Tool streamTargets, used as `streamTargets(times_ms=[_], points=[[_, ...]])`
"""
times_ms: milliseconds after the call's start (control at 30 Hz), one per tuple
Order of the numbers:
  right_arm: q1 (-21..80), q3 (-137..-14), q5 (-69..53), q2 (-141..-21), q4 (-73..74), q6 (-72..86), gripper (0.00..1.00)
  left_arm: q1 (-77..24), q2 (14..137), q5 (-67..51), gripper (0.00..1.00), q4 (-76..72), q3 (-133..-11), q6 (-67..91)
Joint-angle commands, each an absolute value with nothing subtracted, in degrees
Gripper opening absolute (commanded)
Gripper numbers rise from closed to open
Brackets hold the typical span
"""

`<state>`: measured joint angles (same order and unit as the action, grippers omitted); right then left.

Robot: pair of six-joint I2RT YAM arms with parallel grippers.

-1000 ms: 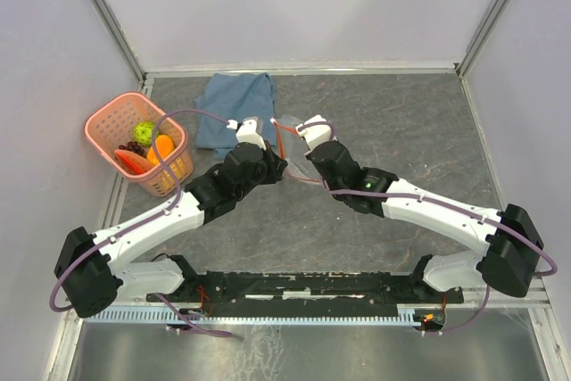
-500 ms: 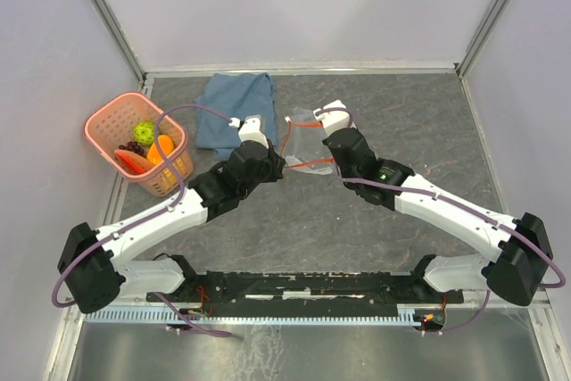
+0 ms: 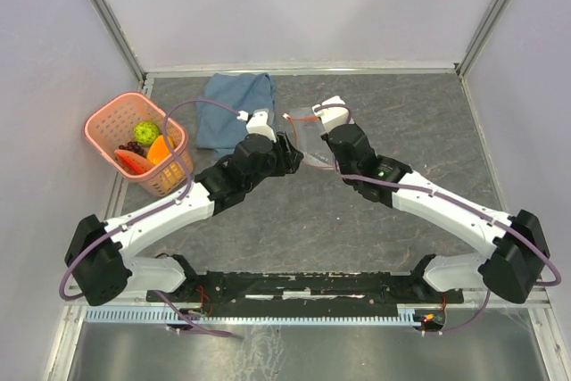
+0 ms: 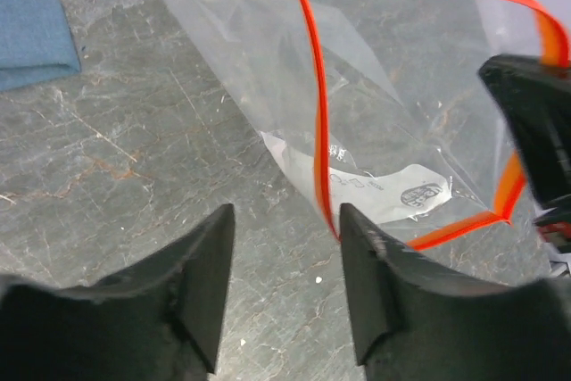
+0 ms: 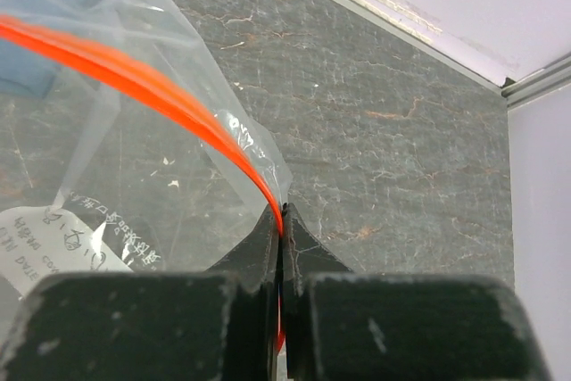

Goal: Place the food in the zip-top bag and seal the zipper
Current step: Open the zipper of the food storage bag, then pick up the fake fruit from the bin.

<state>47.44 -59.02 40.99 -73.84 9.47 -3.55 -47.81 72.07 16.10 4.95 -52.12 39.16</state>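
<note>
We are at the bag-opening step: the zip-top bag (image 3: 308, 133) is held up over the desk (image 3: 419, 122) just above the centre of the top view, the right jaws clamped on its zipper (image 5: 178, 104), the left jaws apart with one strip running between them, gripping nothing. The food (image 3: 161, 147) sits in the pink basket (image 3: 165, 180) at the left, so next the left jaws should go there to fetch it

Pink basket (image 3: 161, 183) at left — blue cloth (image 3: 236, 95) nearby.
</note>
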Motion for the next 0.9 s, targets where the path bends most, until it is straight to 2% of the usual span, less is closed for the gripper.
streamTargets(times_ms=[0, 67, 300, 533, 700, 867], points=[[46.95, -59.41, 41.83, -76.66, 3.52, -5.89, 0.02, -46.49, 72.25, 15.96, 0.61, 2.75, -56.51, 39.49], [46.77, -59.81, 41.92, -78.48, 3.04, -6.43, 0.02, -45.36, 72.16, 15.96, 0.67, 4.87, -57.89, 39.23], [46.25, -59.09, 41.17, -80.47, 1.72, -5.63, 0.02, -37.58, 70.57, 16.51, 0.75, 17.67, -63.28, 37.58], [46.01, -57.67, 40.48, -79.78, 0.39, -5.84, 0.02, -29.24, 66.95, 22.3, 1.0, 31.47, -68.39, 33.69], [45.35, -55.98, 40.39, -78.11, -0.47, -6.06, 0.02, -18.94, 67.54, 21.3, 0.99, 38.27, -72.98, 29.94], [45.0, -55.02, 39.84, -77.42, -0.91, -5.89, 0.02, -11.03, 73.07, 22.36, 1.0, 43.51, -78.82, 29.27]])
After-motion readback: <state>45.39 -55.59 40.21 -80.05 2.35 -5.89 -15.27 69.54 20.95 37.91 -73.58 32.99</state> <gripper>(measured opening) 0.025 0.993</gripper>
